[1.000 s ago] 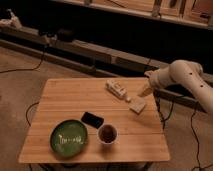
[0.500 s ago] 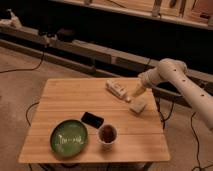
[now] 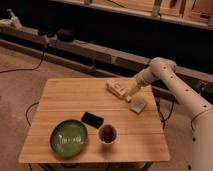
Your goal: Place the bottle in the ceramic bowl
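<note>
The single gripper hangs low over the far right part of the table, fingers spread wide with nothing in them, just right of the one bottle, a small white oblong lying flat. One pale tan square block sits just near of it. On the slatted wooden table also lie one flat black rectangle, one round white-rimmed cup, and, near left, one wide shallow green ceramic bowl.

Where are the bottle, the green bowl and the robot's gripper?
bottle (image 3: 116, 88): camera view, middle of its white body.
green bowl (image 3: 59, 131): camera view, bare inside near the rim.
gripper (image 3: 130, 96): camera view, its tip, low over the table beside the bottle.
</note>
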`<state>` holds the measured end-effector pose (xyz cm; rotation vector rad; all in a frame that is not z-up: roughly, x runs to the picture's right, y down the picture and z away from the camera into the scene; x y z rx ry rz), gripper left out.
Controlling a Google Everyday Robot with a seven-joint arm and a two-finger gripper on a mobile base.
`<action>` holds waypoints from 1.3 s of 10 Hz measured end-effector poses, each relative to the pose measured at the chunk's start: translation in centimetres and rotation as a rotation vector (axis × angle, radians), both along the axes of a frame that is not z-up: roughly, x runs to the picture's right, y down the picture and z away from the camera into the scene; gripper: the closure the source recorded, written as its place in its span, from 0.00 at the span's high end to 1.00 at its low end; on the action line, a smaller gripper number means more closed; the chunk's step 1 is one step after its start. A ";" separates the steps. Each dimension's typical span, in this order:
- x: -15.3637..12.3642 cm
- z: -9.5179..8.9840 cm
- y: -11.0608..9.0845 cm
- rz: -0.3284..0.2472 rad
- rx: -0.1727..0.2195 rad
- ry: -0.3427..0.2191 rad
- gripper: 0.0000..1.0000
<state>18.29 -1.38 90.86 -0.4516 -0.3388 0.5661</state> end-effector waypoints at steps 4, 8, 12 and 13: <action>-2.5 2.7 -0.5 -0.007 -0.010 -0.020 0.80; -4.8 4.4 0.7 -0.012 -0.037 -0.022 0.80; -6.9 6.1 3.1 -0.002 -0.069 -0.026 0.80; -6.9 6.4 3.5 0.010 -0.074 -0.026 0.80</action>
